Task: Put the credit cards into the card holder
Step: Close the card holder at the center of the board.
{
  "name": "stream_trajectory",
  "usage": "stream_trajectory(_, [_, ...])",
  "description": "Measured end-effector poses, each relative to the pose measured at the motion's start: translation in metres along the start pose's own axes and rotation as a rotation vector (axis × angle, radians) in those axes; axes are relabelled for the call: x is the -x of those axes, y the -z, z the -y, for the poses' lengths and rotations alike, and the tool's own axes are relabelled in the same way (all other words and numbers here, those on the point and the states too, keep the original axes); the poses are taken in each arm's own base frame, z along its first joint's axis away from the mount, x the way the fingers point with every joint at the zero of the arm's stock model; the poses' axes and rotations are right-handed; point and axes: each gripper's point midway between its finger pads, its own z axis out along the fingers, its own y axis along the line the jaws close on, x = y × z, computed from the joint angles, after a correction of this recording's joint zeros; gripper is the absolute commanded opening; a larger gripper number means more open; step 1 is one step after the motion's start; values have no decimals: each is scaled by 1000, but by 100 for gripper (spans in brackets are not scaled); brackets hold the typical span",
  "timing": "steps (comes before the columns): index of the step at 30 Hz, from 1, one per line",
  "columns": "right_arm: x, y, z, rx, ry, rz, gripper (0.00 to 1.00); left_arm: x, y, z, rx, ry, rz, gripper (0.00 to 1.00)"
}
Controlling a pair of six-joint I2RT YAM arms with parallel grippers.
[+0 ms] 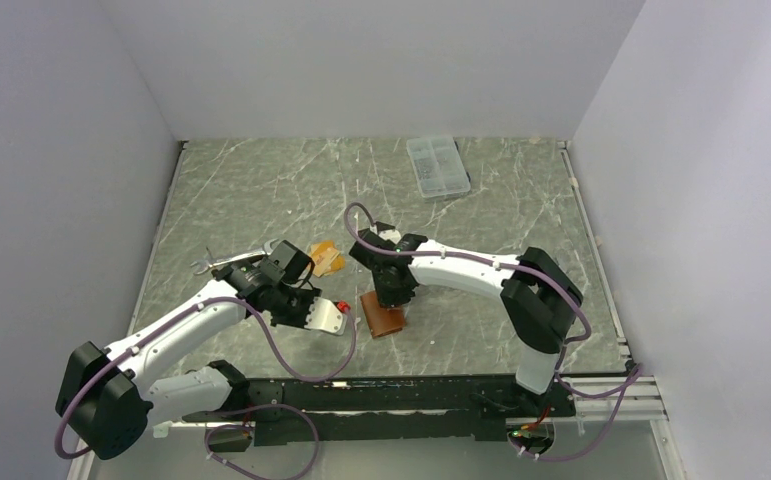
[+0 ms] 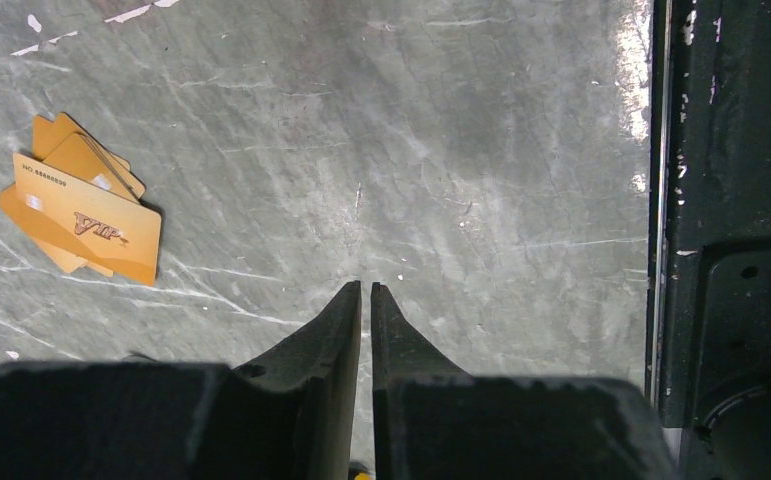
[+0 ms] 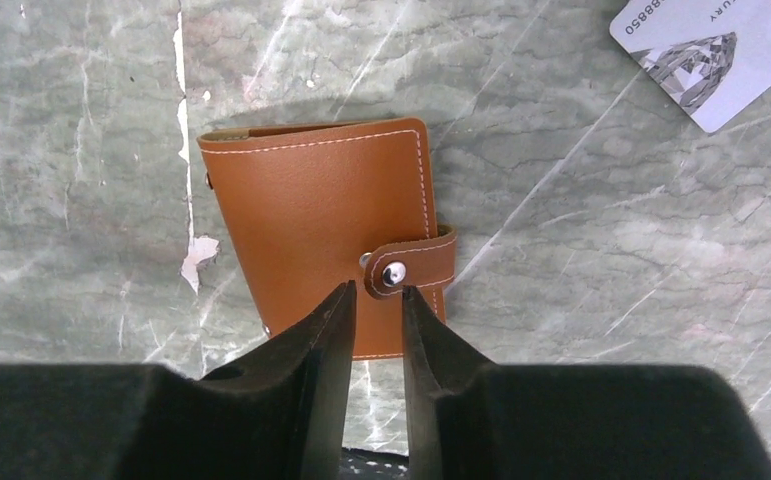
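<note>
The card holder (image 3: 321,235), a brown leather wallet, lies closed but unsnapped on the table; it also shows in the top view (image 1: 382,314). My right gripper (image 3: 378,290) hovers just over its snap tab, fingers a little apart, holding nothing. A small fan of orange-tan cards (image 2: 81,215) lies left of my left gripper (image 2: 366,287), which is shut and empty above bare table. In the top view the cards (image 1: 325,258) are just beyond that gripper (image 1: 306,300). A silver-grey card (image 3: 706,45) lies past the wallet. No black card is in view.
A clear plastic compartment box (image 1: 438,166) sits at the back of the marble table. The black base rail (image 2: 731,200) runs along the near edge. White walls close in the left, back and right sides.
</note>
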Motion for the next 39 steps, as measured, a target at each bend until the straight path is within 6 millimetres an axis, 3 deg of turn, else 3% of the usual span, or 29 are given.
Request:
stream_trajectory(8, [0,2,-10,-10,42,19,33,0,0,0,0,-6,-1,14])
stream_trajectory(17, [-5,-6,-5,-66,72,7,27,0,1,-1,7,-6,1,15])
stream_trajectory(30, [3,2,-2,-123,97,64,15,0,2,-1,10,-7,3,15])
stream_trajectory(39, [3,2,0,-132,99,65,30,-1,3,-1,12,-3,2,15])
